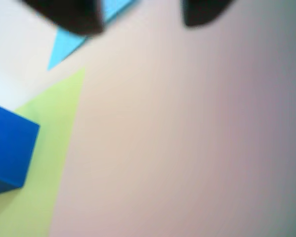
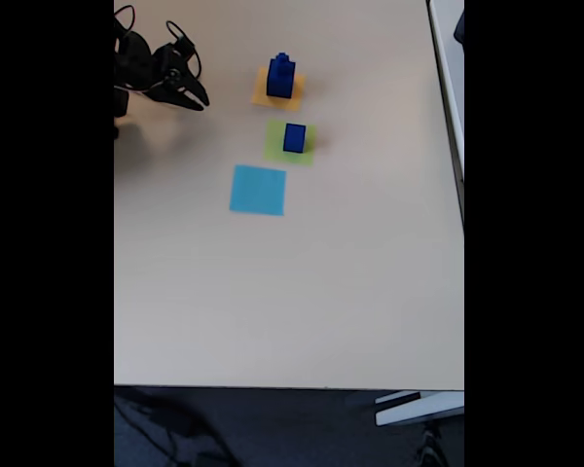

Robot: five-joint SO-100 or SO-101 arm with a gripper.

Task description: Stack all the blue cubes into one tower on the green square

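In the fixed view a single blue cube [image 2: 294, 137] sits on the green square [image 2: 277, 153]. Just behind it, a small tower of blue cubes [image 2: 280, 76] stands on an orange square [image 2: 260, 97], smaller on larger. My gripper [image 2: 193, 97] hovers at the table's far left, well apart from both, nearly closed and holding nothing. In the wrist view the single blue cube [image 1: 10, 148] lies at the left edge on the green square [image 1: 54, 148]. My gripper [image 1: 143, 17] shows as two dark fingertips [image 1: 69, 15] at the top.
A flat light-blue square [image 2: 258, 190] lies in front of the green one, and its corner [image 1: 64, 47] shows under my fingers in the wrist view. Bare beige table [image 2: 292, 292] stretches toward the near edge. The table's right edge runs close to a white surface [image 2: 448, 58].
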